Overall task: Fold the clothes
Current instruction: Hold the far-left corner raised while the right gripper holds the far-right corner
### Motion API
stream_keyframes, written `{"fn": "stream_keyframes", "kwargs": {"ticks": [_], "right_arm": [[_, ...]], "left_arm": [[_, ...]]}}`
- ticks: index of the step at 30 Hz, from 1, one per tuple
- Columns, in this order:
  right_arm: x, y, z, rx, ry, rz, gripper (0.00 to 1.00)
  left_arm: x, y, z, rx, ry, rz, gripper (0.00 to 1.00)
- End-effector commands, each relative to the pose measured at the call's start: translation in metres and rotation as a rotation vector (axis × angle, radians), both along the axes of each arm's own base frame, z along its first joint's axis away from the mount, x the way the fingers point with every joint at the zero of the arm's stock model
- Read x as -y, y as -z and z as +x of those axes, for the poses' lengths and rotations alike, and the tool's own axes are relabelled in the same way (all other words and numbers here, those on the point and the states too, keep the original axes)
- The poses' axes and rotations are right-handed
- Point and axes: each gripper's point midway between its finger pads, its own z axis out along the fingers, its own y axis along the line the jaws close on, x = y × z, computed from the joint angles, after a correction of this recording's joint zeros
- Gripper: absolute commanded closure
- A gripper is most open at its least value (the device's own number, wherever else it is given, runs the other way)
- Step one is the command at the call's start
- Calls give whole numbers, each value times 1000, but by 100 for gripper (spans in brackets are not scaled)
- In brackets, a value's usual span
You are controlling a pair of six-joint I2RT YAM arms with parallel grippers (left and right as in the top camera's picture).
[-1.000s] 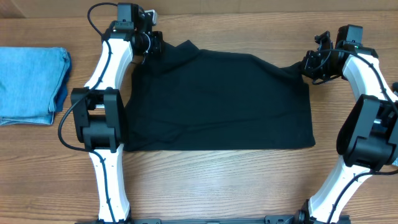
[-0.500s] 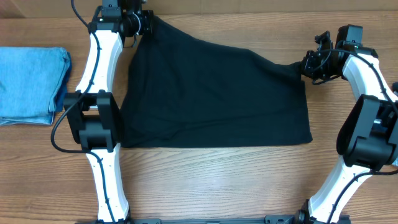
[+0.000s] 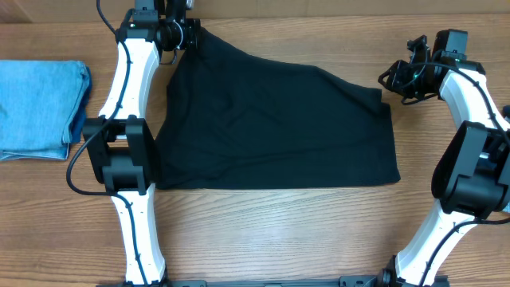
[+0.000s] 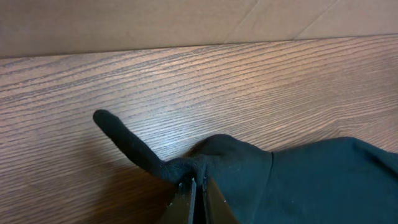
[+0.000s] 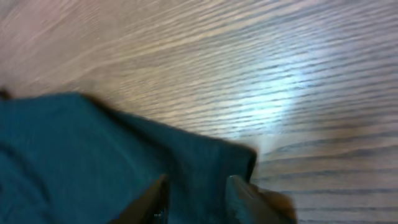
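Note:
The clothes at hand are a black T-shirt (image 3: 279, 127), spread flat across the table's middle. Its far left corner is drawn out to a point, and my left gripper (image 3: 192, 33) is shut on it. In the left wrist view the fingertips (image 4: 190, 190) pinch a bunched fold of the shirt (image 4: 298, 180), and a narrow strip of fabric (image 4: 124, 140) trails off to the left. My right gripper (image 3: 390, 80) hovers open just beyond the shirt's far right corner. In the right wrist view its gripper (image 5: 198, 190) straddles loose shirt fabric (image 5: 74, 149) without pinching it.
A folded light blue denim garment (image 3: 40, 108) lies at the table's left edge. Both arm bases stand at the near side, left (image 3: 127, 159) and right (image 3: 470, 175). A cardboard wall runs along the far edge of the table (image 4: 186, 25).
My right gripper has opened and let go of the shirt's far right corner, which has settled back on the table. My left gripper lifted its corner higher.

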Motion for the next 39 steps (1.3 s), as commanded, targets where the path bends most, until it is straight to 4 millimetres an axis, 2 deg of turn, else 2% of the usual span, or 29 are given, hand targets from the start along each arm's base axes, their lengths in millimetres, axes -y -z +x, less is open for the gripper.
{"fn": "stream_keyframes", "kwargs": {"ticks": [1,13,24,26,29,33,36,39], "right_arm": [[10,1,4,13,21,-34,56],[8,54,-4,-116,70,19,55],[-1,66,-6,-145,68,42,58],[-7,66,-4,-138,53,63,62],[-15,65,-3,-134,37,73,80],[-11,59,0,-120,43,72,95],[-3,38,7,-73,52,62,96],[0,4,13,7,30,41,96]], "left_arm": [[3,-7,2,24,21,5,96],[3,-5,1,16,21,5,96],[3,-4,0,8,21,5,96],[3,-4,-1,6,21,5,96],[3,-4,-1,6,21,5,96],[3,-4,-1,5,20,5,96],[3,-4,-1,6,21,5,96],[3,-4,-1,4,21,5,96]]}}
